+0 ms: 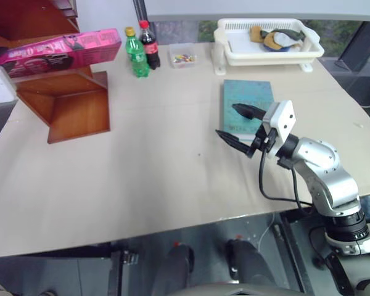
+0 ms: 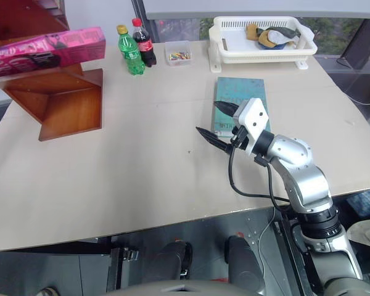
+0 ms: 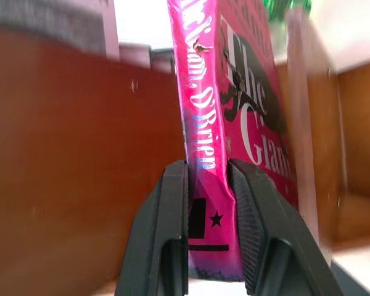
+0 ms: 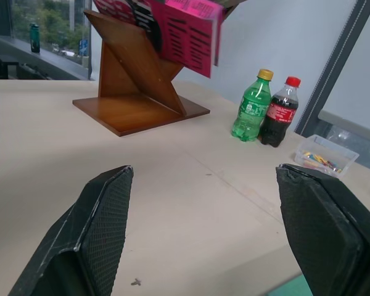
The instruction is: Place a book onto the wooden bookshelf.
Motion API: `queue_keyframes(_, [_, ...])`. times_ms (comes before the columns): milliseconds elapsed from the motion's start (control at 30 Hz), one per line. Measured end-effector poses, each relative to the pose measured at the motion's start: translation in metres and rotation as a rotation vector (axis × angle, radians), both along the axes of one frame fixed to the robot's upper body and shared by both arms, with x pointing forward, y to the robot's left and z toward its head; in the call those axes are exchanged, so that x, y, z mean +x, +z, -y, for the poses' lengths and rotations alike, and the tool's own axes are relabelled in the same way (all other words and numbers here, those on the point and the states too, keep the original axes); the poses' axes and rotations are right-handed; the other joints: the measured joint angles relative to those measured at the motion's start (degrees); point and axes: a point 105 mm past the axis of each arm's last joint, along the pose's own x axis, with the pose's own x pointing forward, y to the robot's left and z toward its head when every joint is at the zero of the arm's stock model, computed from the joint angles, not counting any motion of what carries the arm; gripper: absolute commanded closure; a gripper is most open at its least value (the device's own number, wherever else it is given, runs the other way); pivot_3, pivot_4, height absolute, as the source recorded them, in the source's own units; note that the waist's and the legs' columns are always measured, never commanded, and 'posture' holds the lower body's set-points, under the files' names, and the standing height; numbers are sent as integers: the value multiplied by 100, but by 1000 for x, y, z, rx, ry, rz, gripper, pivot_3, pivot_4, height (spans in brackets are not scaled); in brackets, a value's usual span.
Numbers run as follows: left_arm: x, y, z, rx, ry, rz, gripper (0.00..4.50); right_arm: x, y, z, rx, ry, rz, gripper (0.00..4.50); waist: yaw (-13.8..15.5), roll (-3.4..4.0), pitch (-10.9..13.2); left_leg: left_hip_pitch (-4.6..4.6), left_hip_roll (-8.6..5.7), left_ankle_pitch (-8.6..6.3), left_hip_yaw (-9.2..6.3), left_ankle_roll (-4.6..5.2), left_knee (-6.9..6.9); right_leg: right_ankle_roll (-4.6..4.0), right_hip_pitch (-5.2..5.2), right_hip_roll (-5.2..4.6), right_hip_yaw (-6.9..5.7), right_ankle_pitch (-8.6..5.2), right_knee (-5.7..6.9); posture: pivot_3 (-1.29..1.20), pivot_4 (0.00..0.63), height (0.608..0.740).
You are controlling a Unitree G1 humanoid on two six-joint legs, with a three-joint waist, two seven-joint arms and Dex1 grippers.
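Nearest the head camera, the right gripper (image 1: 236, 125) hangs over the tan table (image 1: 142, 185) with its two black fingers spread wide and nothing between them, its tips raised near the left edge of a lettered teal book (image 1: 249, 106) that lies flat on the table. Far to the left, the book (image 1: 65, 52) is a bright pink hardcover; the left wrist view shows white and pale blue lettering running down its spine, large white letters and a black figure on its cover, and a small black star and bars near the spine's end. The left gripper (image 3: 208, 203) is clamped on that spine end, one ribbed black finger on each side. From the head views the pink book lies lengthwise and slightly tilted across the top of the wooden bookshelf (image 1: 68, 105), a reddish-brown unit of slanted panels on a flat base at the table's left; whether it rests on the wood or is only held against it cannot be told. Beside the shelf stand a green bottle (image 1: 135, 54) and a dark cola bottle (image 1: 150, 45), close together. Next to them sits a small clear box (image 1: 183, 58) holding small coloured pieces. At the table's far edge a white basket (image 1: 225, 43) holds crumpled cloths in yellow, dark and white.
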Motion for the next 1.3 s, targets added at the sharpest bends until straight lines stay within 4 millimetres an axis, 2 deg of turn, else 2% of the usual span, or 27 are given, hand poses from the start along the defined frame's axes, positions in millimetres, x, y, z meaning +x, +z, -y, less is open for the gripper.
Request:
queue_keyframes(200, [-6,-9,-23,-30,105,-28,3748,2,-2,1,-5,-8,0,683,-21,-1,1,3,6,0,1,0,-1,0,-3,9,-1,0,4,0,150,740])
queue_keyframes(333, [-4,-7,-31,-52,159,-29,3748,3,-2,1,-10,-14,8,683,-15,-5,1,2,5,0,4,0,0,0,-2,6,1,0,3,0,150,740])
queue_keyframes(500, [2,-21,-40,-139,221,-84,1875,4,-1,2,-10,-29,13,683,-16,-5,1,1,6,0,2,0,0,0,-4,8,0,0,5,0,150,740])
queue_keyframes(567, [1,-21,-41,-177,224,-77,792,4,-1,2,-10,-29,13,683,-11,-6,1,1,6,0,2,0,0,0,-4,6,0,0,4,0,150,740])
queue_keyframes(600, [0,-19,-41,-189,219,-70,413,4,-1,2,-10,-29,13,683,-9,-6,1,0,6,0,2,0,0,0,-4,4,0,0,4,0,150,740])
queue_keyframes(767, [-11,-12,-41,-336,149,-2,413,4,-1,2,-11,-29,13,683,-11,-10,0,-1,10,0,1,0,0,-1,-6,0,0,0,6,0,150,740])
queue_keyframes(900, [-33,3,-40,-520,15,67,413,5,-1,2,-13,-24,12,683,-13,-9,0,-1,12,0,4,0,0,-1,-6,-2,1,0,5,0,150,740])
queue_keyframes(1000, [-40,2,-29,-614,-115,30,413,8,-3,4,-16,-30,-2,683,9,-8,0,2,14,0,-1,0,2,-2,-2,-5,-2,0,9,0,150,740])
queue_keyframes(1067, [-38,-7,-19,-679,-201,-9,413,9,-4,5,-21,-30,-7,683,31,-3,0,5,14,0,-4,0,4,-2,2,-9,-2,1,13,0,150,740])
queue_keyframes(1100, [-33,-17,-8,-724,-264,-33,947,9,-4,5,-23,-29,-7,683,36,6,-4,6,15,0,-8,0,5,-2,3,-15,0,1,13,0,150,740])
queue_keyframes(1133, [-27,-30,5,-785,-328,-64,1136,10,-4,6,-24,-29,-6,683,46,11,-4,9,13,0,-22,0,7,-2,3,-21,2,1,20,0,150,740])
queue_keyframes(1167, [-20,-51,21,-860,-382,-113,1685,10,-4,6,-25,-30,-4,683,37,10,-3,8,15,0,-31,0,9,-2,1,-21,8,2,19,0,150,740])
queue_keyframes(1233, [-13,-73,40,-963,-417,-149,2597,10,-3,7,-29,-33,-2,683,23,1,-5,5,16,0,-36,-1,12,-2,1,-17,6,3,16,0,150,740])
queue_keyframes(1300, [-5,-88,70,-1074,-472,-154,3589,11,-3,9,-33,-40,0,683,15,1,-5,5,14,0,-37,-1,12,-2,0,-21,9,3,18,0,150,740])
